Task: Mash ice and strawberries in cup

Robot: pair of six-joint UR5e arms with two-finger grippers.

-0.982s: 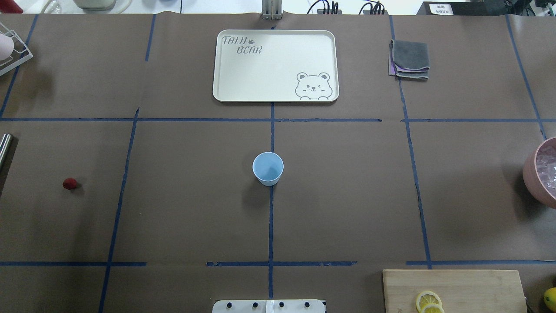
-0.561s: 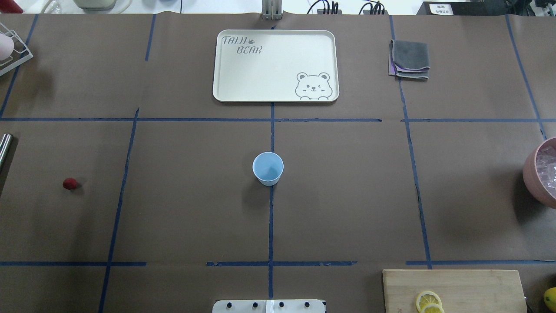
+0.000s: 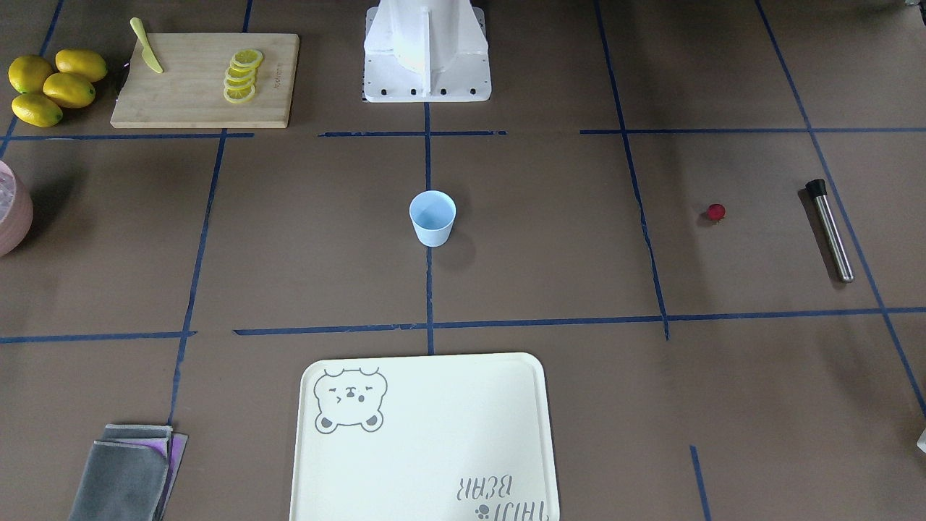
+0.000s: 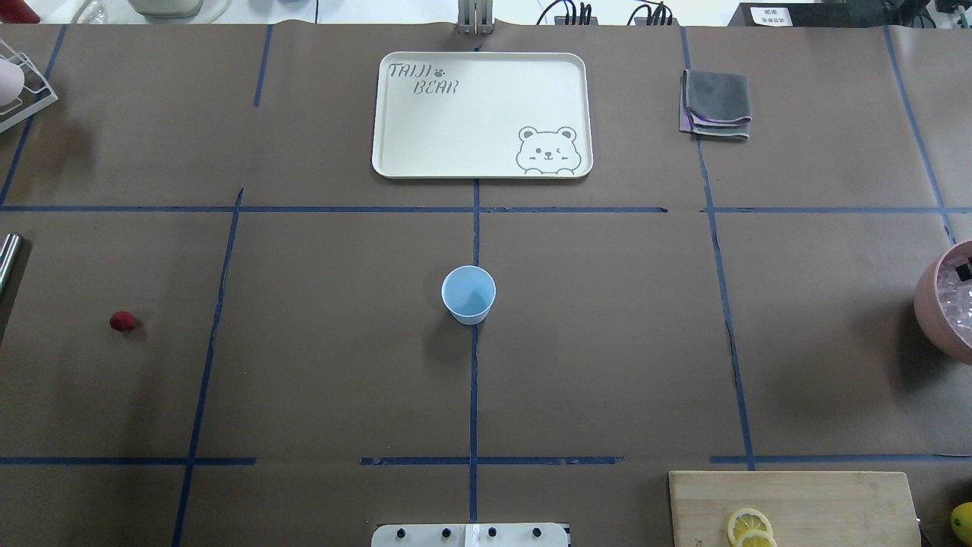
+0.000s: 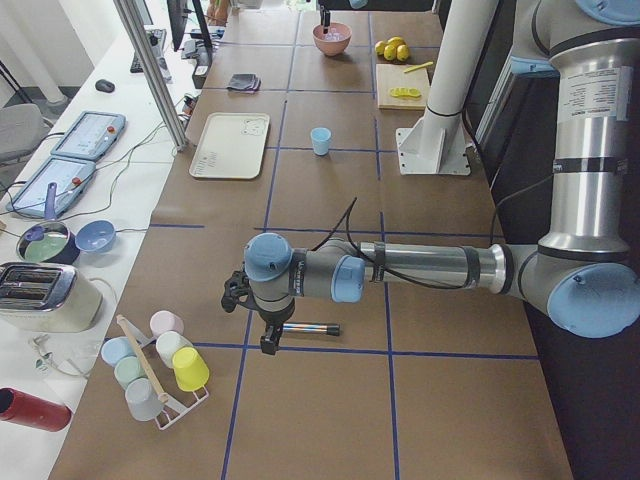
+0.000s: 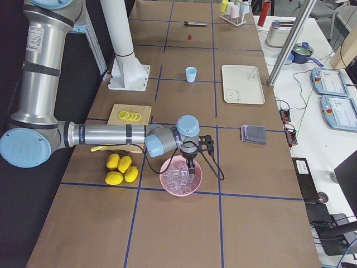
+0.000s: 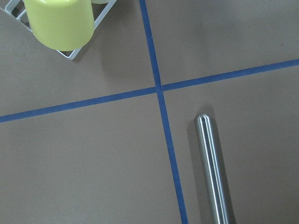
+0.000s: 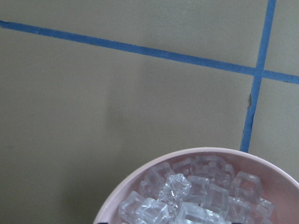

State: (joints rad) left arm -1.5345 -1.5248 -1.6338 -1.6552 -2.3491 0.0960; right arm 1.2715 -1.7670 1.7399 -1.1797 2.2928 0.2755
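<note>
Right gripper [image 6: 191, 172] hangs low over ice [image 6: 177, 177] in pink bowl [image 6: 179, 194]; finger spread and contact unreadable. Left gripper [image 5: 268, 343] just above steel muddler [image 5: 312, 328]; spread also unreadable.

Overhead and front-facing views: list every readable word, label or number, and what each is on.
"TAIJI BEAR", with a paw mark: on the cream tray.
Small print on the cutting board: too small to read.
White label at the table's far edge: blurred.
</note>
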